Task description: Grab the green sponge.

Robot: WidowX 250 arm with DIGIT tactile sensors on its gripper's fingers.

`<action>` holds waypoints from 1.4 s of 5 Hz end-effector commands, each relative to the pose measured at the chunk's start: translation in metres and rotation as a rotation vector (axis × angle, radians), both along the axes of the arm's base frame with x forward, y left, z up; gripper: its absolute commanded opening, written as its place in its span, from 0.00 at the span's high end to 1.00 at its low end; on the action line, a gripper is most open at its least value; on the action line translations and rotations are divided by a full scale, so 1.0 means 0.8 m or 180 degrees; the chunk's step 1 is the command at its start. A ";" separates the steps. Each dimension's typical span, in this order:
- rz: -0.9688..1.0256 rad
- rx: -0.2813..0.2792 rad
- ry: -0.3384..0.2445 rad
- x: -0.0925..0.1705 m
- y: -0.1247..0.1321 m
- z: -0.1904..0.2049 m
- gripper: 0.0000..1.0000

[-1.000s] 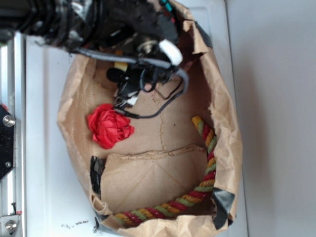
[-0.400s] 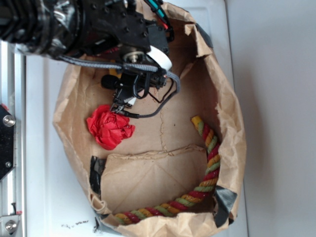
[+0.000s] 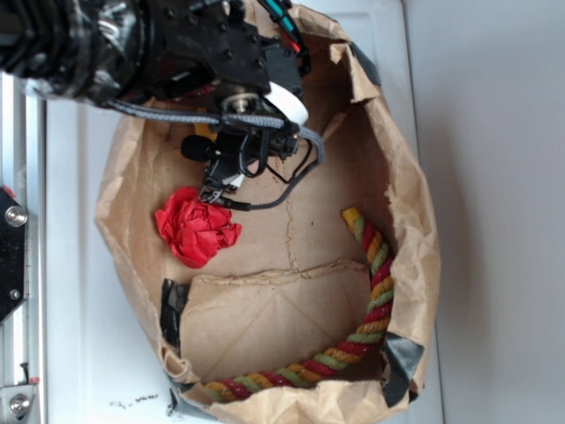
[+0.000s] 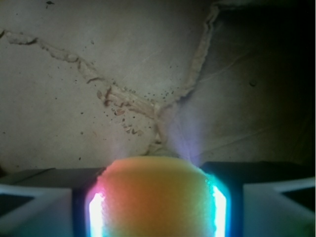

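Compared with a second ago, the arm has shifted left and a little down in the exterior view, and the paper bag's [image 3: 402, 190] left wall has bulged out with it. Since 0.4 s ago, barely anything changes. The red paper ball [image 3: 196, 226] and the twisted rope [image 3: 357, 340] sit in the same spots throughout.

The wrist view is where the good stuff is: the green sponge [image 4: 154, 197], which honestly looks yellow-orange here, is a soft, fine-pored foam block with a rounded top edge, squeezed between the two fingers [image 4: 47, 202] of the gripper [image 4: 155, 207]. Both pads press right against its sides, so the jaws are narrowed onto it. From outside the sponge is hidden under the black arm, up in the far left part of the bag.

The bag is crumpled brown kraft paper with torn, rolled-down edges and patches of dark tape [image 3: 172, 309]; its floor has a cracked, crusty seam. The ball is crinkled like a rose, and the rope is thick cord in red, yellow and green strands curling along the right and near walls.
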State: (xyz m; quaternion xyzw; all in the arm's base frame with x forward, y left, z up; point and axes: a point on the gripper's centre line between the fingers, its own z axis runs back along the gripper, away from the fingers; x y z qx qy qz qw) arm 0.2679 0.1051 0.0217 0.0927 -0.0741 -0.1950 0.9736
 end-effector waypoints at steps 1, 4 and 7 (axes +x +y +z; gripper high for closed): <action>0.0105 -0.0219 -0.0407 -0.010 -0.029 0.078 1.00; 0.0550 -0.0561 -0.0568 0.041 -0.029 0.168 1.00; 0.0529 -0.0712 -0.0628 0.094 -0.052 0.207 1.00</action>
